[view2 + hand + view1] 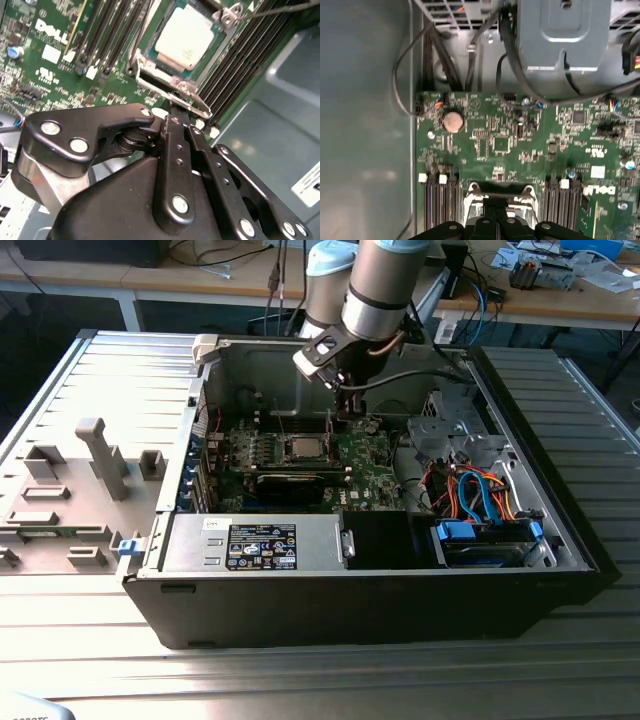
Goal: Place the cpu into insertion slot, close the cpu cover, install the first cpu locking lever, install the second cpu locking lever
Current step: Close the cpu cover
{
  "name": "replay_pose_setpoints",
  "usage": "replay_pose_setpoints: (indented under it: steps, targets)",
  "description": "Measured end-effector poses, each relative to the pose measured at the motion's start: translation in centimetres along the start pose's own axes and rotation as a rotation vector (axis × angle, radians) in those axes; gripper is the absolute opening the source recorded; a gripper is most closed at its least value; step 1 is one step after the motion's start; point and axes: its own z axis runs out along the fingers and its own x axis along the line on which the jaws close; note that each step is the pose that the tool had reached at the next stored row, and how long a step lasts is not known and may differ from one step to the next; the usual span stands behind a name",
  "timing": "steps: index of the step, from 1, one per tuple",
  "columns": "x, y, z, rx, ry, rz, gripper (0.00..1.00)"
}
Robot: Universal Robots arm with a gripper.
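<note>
The open case (300, 610) holds the green board (372, 452), and the arm reaches down into it over the board's middle. In the second wrist view the gripper (174, 111) has its fingers drawn together, tips touching the near edge of the cover (187, 99); they do not pinch the plate; whether they press on it I cannot tell. The cover appears to stand tilted up off the board, not yet flat. The cpu (184, 36) already lies seated in its slot in the board, top bare. A lever (231, 14) juts off the board beside the cpu, seemingly unlatched. So step one looks done; cover and both levers remain.
</note>
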Motion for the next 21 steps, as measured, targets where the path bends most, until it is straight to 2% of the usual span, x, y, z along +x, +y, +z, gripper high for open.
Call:
replay_pose_setpoints:
  steps: [4,6,10,12,13,15,16,17,18,19,21]
  targets:
    - [0.02,-1.11,0.55,0.0001,0.0113,-0.012,0.11]
    - [0.02,-1.79,0.97,0.0004,0.0192,-0.022,0.11]
    - [0.02,-2.78,1.61,0.0008,0.0278,-0.035,0.11]
    - [0.00,-3.39,2.16,0.0014,0.0308,-0.047,0.11]
    - [-0.05,-3.66,2.41,0.0023,0.0298,-0.058,0.11]
    - [-0.06,-3.77,2.51,0.0035,0.0270,-0.070,0.11]
    - [-0.06,-3.79,2.52,0.0042,0.0230,-0.075,0.11]
    - [-0.06,-3.82,2.54,0.0050,0.0154,-0.080,0.11]
    - [-0.06,-3.89,2.57,0.0064,0.0022,-0.087,0.11]
    - [-0.06,-3.99,2.64,0.0073,-0.0038,-0.092,0.11]
    - [-0.06,-4.44,2.80,0.0071,-0.0057,-0.092,0.11]
